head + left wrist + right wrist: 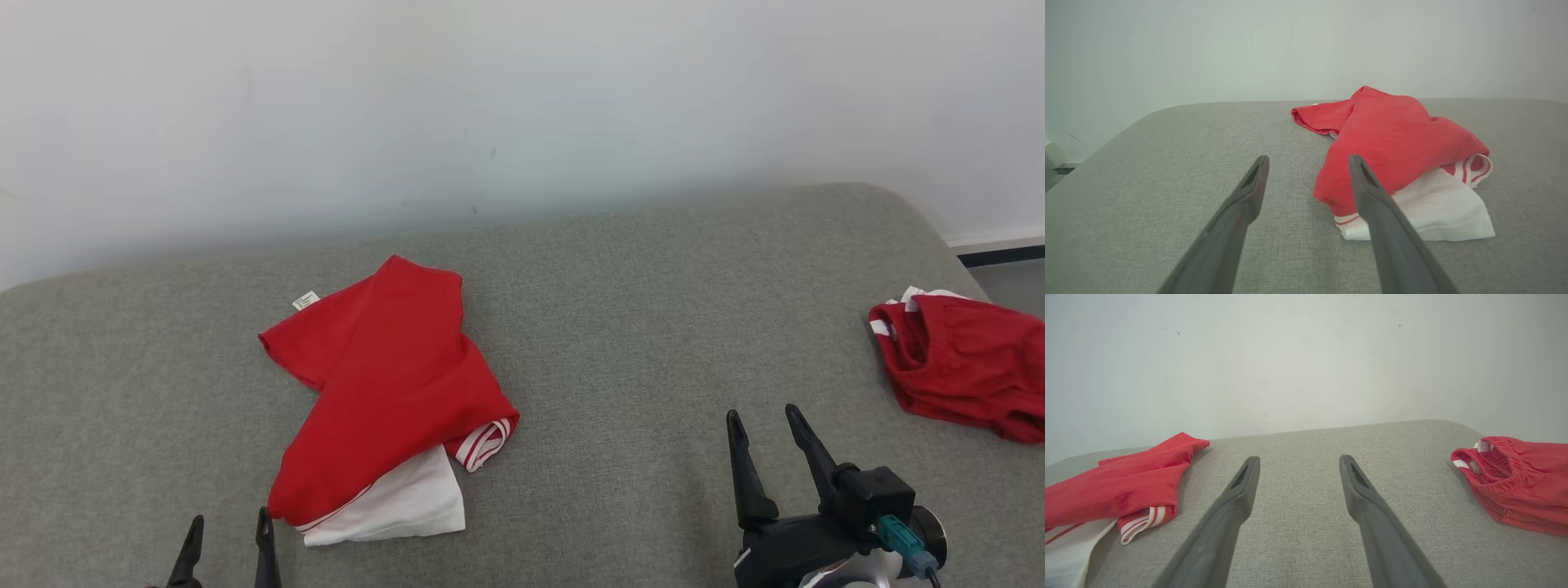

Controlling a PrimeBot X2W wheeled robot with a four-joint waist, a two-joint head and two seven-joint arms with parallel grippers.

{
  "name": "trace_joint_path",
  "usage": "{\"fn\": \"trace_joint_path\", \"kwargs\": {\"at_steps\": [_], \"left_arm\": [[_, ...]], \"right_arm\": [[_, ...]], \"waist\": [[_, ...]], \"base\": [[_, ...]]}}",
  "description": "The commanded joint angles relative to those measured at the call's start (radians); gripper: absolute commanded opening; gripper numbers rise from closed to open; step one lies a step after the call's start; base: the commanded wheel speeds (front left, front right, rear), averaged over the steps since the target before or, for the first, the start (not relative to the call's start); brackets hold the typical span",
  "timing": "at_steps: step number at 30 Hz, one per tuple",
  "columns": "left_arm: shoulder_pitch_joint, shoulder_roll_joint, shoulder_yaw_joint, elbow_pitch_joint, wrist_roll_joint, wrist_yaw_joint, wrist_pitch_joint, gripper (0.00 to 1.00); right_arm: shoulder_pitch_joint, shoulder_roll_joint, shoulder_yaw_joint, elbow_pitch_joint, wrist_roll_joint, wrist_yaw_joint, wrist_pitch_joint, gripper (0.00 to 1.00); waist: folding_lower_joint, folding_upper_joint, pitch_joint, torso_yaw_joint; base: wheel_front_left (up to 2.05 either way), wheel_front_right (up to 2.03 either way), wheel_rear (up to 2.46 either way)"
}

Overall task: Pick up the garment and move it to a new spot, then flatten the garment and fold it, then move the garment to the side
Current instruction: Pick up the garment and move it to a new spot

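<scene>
A red garment (pixel 384 384) with a white panel and red-white striped cuff lies folded in a bundle on the grey padded surface (pixel 620 327), left of centre; it also shows as the garment (pixel 1396 143) and the garment (pixel 1118 490) in the wrist views. My left gripper (pixel 229 523) is open at the lower left, just beside the garment's near left corner, apart from it, nothing between its fingers (pixel 1249 188). My right gripper (pixel 763 420) stands open at the lower right over bare fabric, with empty fingers (pixel 1355 486).
A second red garment (pixel 963 367) with white trim lies crumpled at the surface's right edge, seen too as red garment (pixel 1519 482). A pale wall (pixel 522 98) backs the surface. A strip of floor and dark skirting (pixel 1000 255) shows at far right.
</scene>
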Motion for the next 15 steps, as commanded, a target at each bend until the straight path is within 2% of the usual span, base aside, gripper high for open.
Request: {"fn": "trace_joint_path", "kwargs": {"at_steps": [1, 7, 15], "left_arm": [[0.023, -0.009, 0.016, -0.018, 0.014, 0.008, -0.003, 1.0], [0.095, -0.037, 0.081, -0.088, 0.057, 0.001, -0.003, 1.0], [0.125, -0.057, 0.086, -0.13, 0.084, 0.003, -0.003, 1.0]], "right_arm": [[0.013, 0.002, 0.001, -0.001, -0.004, 0.0, 0.001, 1.0], [0.023, 0.002, 0.009, -0.005, -0.011, 0.0, 0.001, 1.0], [0.033, 0.002, 0.023, -0.001, -0.015, 0.0, 0.001, 1.0]], "waist": [[0.0001, 0.0, -0.005, -0.003], [0.0001, 0.0, -0.014, -0.009], [0.0001, 0.0, -0.006, -0.001]], "base": [[0.0, 0.0, 0.0], [0.0, 0.0, 0.0], [0.0, 0.0, 0.0]]}}
